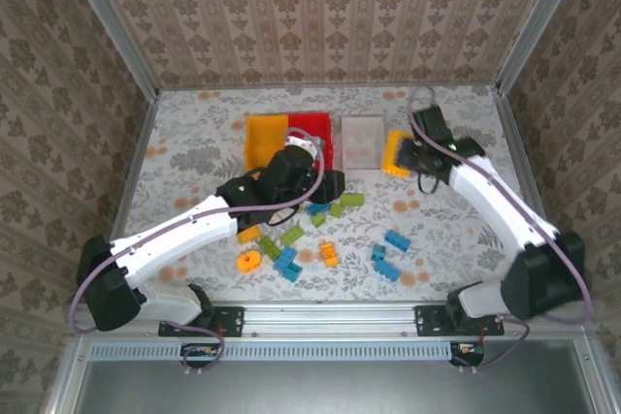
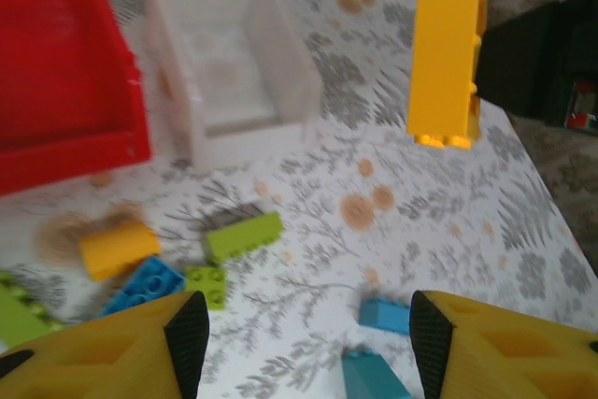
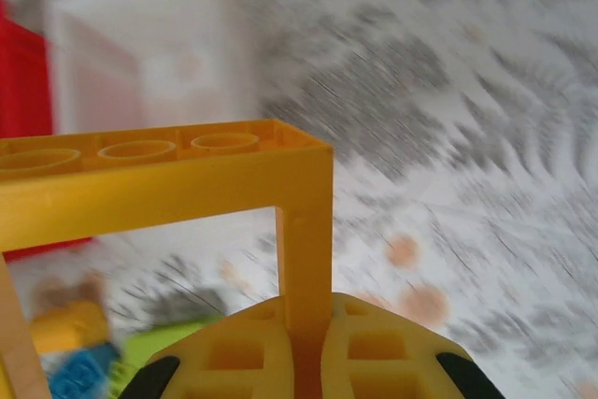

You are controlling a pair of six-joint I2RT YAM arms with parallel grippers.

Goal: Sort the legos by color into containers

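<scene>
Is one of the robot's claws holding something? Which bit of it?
Yes. The right claw pinches a big orange lego by one upright leg at its end. The left claw is open and empty.

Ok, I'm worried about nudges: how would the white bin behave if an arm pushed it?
The white bin looks empty and thin-walled, so it is probably light and would likely slide rather than resist. It sits low and wide, so tipping seems unlikely. Its plastic walls look stiff.
</scene>
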